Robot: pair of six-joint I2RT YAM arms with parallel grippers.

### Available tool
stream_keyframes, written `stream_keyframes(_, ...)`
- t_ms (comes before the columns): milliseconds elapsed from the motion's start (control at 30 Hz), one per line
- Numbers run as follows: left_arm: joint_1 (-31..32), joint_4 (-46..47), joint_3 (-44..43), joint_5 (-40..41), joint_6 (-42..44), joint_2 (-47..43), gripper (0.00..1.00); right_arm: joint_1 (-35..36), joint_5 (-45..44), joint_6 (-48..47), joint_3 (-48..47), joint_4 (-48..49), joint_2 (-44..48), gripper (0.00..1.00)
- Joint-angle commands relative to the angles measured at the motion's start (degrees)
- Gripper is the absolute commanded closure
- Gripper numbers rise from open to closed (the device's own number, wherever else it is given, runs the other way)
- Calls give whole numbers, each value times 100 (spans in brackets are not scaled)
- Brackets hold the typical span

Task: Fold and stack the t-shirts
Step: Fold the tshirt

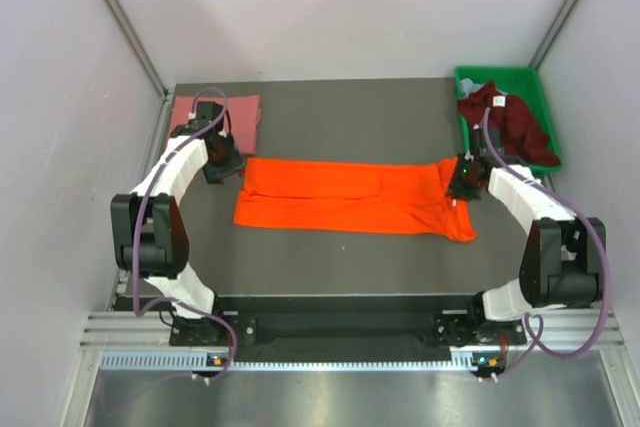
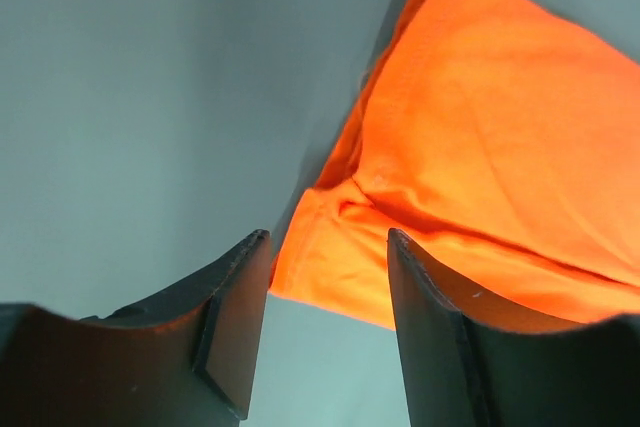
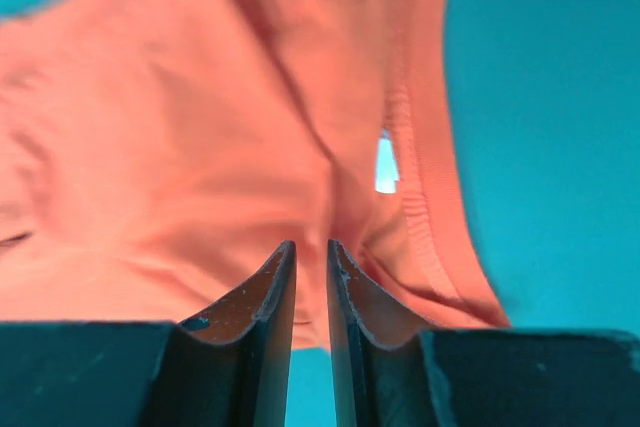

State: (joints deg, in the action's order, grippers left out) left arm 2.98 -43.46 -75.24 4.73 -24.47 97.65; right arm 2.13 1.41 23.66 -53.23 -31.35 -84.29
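Bright orange cloth t-shirt (image 1: 350,197) lies folded lengthwise across the dark bench's (image 1: 330,267) middle. Left gripper (image 2: 327,237) jaws gape over its corner, holding nothing. Right gripper (image 3: 310,245) jaws, barely parted, hover at the collar end, clamping nothing visible. Small white collar tag (image 3: 386,162): writing unreadable.

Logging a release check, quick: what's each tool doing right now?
Left tool: open, holding nothing; the orange t-shirt lies just beyond its tips.
Right tool: barely open, nothing visible in the narrow gap.
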Motion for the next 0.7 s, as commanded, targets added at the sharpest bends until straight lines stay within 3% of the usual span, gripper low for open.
stream_keyframes(0,9,-164,-18,-92,135,-527,44,217,-1,33,-451,-213,308,80)
stream_keyframes(100,53,371,527,-1443,-13,-799,44,427,254,199,-443,-134,203,80)
stream_keyframes(200,53,1030,1247,-2203,-391,-800,43,551,447,367,-153,164,97,80)
stream_keyframes(300,45,1068,1609,-2030,-550,-503,43,534,308,324,137,297,-61,81)
stream_keyframes(433,9,1015,1829,-1170,-541,-369,43,262,-106,174,558,288,-202,82)
stream_keyframes(667,-70,857,1829,-587,-682,-588,42,139,-748,-98,507,51,0,83)
